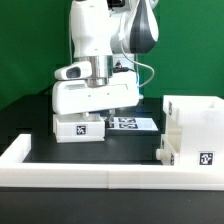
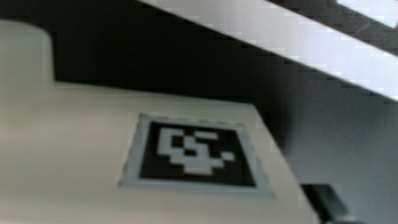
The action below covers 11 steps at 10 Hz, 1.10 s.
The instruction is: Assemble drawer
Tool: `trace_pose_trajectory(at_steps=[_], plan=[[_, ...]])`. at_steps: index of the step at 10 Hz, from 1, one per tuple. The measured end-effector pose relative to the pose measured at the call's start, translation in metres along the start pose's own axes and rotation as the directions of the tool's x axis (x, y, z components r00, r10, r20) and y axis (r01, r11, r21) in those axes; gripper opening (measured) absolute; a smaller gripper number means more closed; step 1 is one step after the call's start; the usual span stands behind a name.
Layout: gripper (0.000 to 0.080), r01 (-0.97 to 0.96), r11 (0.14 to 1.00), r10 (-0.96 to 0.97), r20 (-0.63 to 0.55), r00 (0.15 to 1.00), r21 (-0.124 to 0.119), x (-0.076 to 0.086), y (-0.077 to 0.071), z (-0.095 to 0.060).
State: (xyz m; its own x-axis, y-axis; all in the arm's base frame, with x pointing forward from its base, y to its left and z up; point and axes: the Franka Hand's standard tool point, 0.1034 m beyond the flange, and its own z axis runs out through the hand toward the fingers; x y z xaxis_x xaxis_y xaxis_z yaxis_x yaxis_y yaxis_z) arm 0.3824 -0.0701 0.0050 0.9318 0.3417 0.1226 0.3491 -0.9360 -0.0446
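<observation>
Shell (image 1: 192, 125) of boxy white plastic

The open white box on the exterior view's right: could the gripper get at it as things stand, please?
Probably yes: the open white box stands alone with nothing above it, though the gripper is low over another white part.

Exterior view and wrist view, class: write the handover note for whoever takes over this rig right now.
End effector: low over the small tagged part. Its fingers are half open; whether they are moving cannot be told.
Things: the small tagged part sits at the exterior view's left, beside the marker board. The larger open part stands apart at the exterior view's right.
Done: one drawer in the larger part's lower slot.
Left: probably putting the second drawer into the larger part. Confirm the grasp first.
</observation>
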Motion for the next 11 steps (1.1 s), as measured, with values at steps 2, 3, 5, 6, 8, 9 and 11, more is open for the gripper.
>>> trace_pose_trajectory(at_steps=[2, 3, 5, 6, 8, 9, 11], plan=[[0.007, 0.001, 1.0, -0.001, 0.0, 1.0, -0.001, 0.0, 0.001, 0.0], [0.0041, 0.001, 1.0, -0.001, -0.004, 1.0, -0.004, 0.001, 0.001, -0.001], [0.0041, 0.001, 1.0, -0.001, -0.006, 1.0, -0.006, 0.001, 0.001, -0.001], [0.0041, 0.006, 1.0, -0.006, -0.008, 1.0, -0.006, 0.003, 0.001, -0.002], [0.0041, 0.041, 0.999, -0.041, -0.008, 0.999, -0.003, 0.014, -0.004, -0.007], [0.0041, 0.065, 0.998, -0.065, -0.005, 0.998, 0.002, 0.022, -0.007, -0.011], [0.0041, 0.132, 0.991, -0.132, 0.017, 0.991, 0.032, 0.044, -0.012, -0.019]])
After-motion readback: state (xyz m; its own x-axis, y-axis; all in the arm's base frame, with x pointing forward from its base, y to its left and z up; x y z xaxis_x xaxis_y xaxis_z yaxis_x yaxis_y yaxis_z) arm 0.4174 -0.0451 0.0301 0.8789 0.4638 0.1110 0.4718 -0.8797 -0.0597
